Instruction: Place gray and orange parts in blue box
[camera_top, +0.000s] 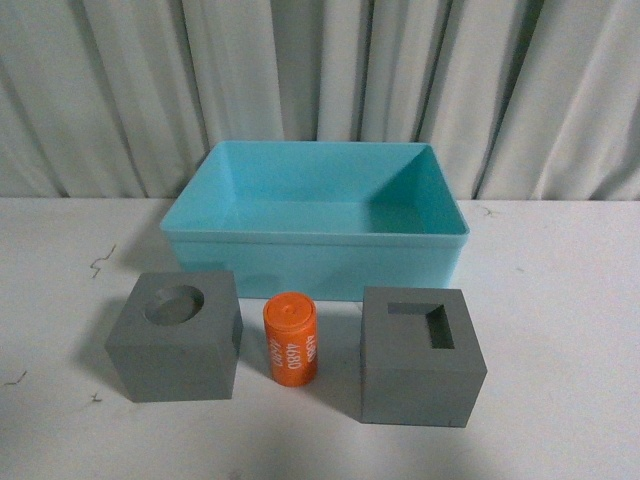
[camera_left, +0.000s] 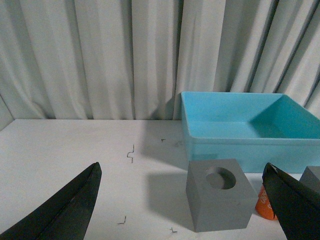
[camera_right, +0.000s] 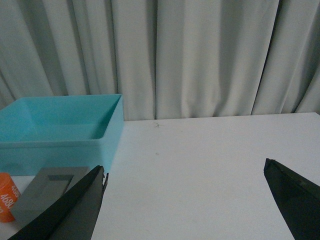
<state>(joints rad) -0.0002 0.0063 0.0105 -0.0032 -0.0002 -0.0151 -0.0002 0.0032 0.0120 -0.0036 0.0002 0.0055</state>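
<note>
The blue box (camera_top: 315, 262) stands empty at the back of the white table. In front of it sit a gray cube with a round recess (camera_top: 175, 337), an orange cylinder (camera_top: 290, 338) printed "4680", and a gray cube with a rectangular slot (camera_top: 420, 357). Neither arm shows in the front view. My left gripper (camera_left: 181, 169) is open, with the round-recess cube (camera_left: 219, 201) ahead between its fingers and the box (camera_left: 250, 127) beyond. My right gripper (camera_right: 184, 169) is open over bare table, the slotted cube (camera_right: 47, 192) and orange cylinder (camera_right: 7, 197) off to one side.
A pleated grey curtain (camera_top: 320, 80) hangs close behind the table. Small dark marks (camera_top: 98, 262) dot the white tabletop to the left of the box.
</note>
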